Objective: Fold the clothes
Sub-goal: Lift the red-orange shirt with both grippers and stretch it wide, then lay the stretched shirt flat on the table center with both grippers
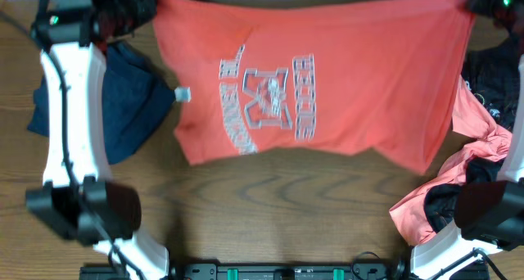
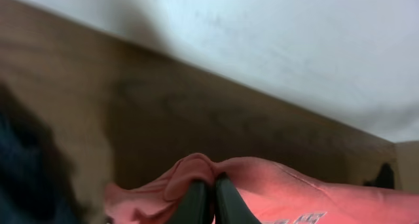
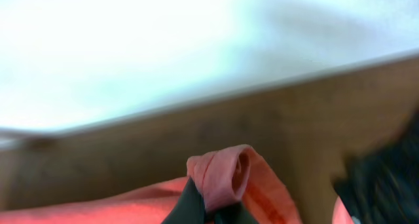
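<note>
Saw a coral-red T-shirt (image 1: 327,75) stretched taut along the far edge of the wooden surface (image 1: 286,206), printed side up, with grey block lettering (image 1: 266,100) running sideways across the chest. Found it held by its two far corners, with the near hem resting on the wood. Noted the left end effector (image 2: 213,188) clamped narrow on a bunched fold of the coral cloth, dark fingers pressed nearly together and wrapped by fabric at the tips. Noted the right end effector (image 3: 209,207) likewise pinched on a rolled lip of the same shirt at the opposite corner, fingers mostly buried under cloth. Spotted a small white tag (image 1: 182,93) at the shirt's left edge, just beside a crumpled navy garment (image 1: 123,100) lying partly under the left arm. Marked a heap of pink and black clothing (image 1: 458,173) at the right side of the surface, meeting the shirt's lower right corner, and a black garment (image 1: 491,75) beyond it. Could not tell whether the far edge of the shirt cleared the wood
</note>
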